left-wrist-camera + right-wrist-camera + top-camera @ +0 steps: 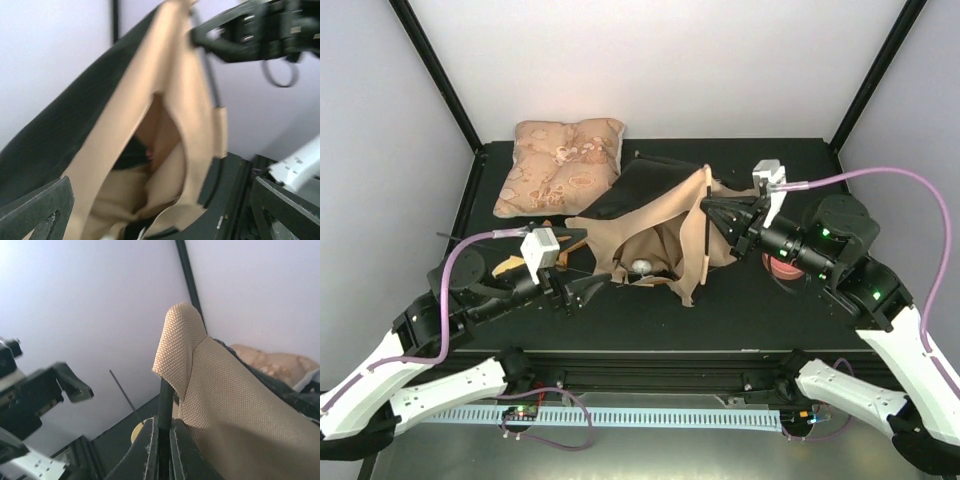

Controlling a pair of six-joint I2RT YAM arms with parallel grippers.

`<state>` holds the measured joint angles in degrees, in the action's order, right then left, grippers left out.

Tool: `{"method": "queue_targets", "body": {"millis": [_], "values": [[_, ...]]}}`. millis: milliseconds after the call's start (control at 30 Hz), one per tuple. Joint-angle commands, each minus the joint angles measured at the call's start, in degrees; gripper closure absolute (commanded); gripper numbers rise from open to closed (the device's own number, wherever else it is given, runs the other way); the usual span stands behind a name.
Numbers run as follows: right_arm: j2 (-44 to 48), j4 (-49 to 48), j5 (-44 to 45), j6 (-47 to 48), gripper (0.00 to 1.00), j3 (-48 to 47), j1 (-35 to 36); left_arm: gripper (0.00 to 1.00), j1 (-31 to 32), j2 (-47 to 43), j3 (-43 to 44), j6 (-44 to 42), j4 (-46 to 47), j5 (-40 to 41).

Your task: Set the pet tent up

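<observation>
Tent (655,230) slumps on the bench (740,310). Right jaws pinch its pole (164,405) at the peak; left jaws gape wide beside the fabric.

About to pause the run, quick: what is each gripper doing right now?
Left gripper: open, holding nothing.
Right gripper: closed on a black pole of the tent.

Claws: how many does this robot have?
2. The left gripper is open beside the pet tent; the right gripper is shut on a pole at its top.
</observation>
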<state>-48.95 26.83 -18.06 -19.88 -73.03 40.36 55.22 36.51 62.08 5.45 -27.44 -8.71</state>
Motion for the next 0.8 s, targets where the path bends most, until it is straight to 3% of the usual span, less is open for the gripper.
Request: {"method": "queue_targets", "body": {"millis": [0,100,333,433,567,767], "values": [[-0.8,0.1,7.8,6.4,0.99,-4.5,-0.2,0.01,0.1,-5.5,-1.9,9.3,-4.4,21.8],[-0.5,1.1,5.8,10.1,0.99,-3.1,-0.2,0.01,-0.1,-6.6,0.7,9.7,-12.0,29.1],[4.7,-2.2,-1.4,14.7,0.99,7.0,-0.2,0.01,-2.0,1.1,7.8,4.2,-23.2,23.9],[6.2,-3.1,-2.7,15.4,0.99,10.2,-0.2,0.01,-8.7,3.8,7.6,1.2,-23.2,14.6],[7.2,-3.1,-4.6,16.3,0.99,13.2,-0.3,0.01,-24.2,9.8,6.1,-2.2,-22.6,-5.5],[8.9,-1.5,-8.4,21.2,0.99,15.3,-0.2,0.02,-31.1,19.3,5.7,-9.5,-19.7,-15.6]]}}
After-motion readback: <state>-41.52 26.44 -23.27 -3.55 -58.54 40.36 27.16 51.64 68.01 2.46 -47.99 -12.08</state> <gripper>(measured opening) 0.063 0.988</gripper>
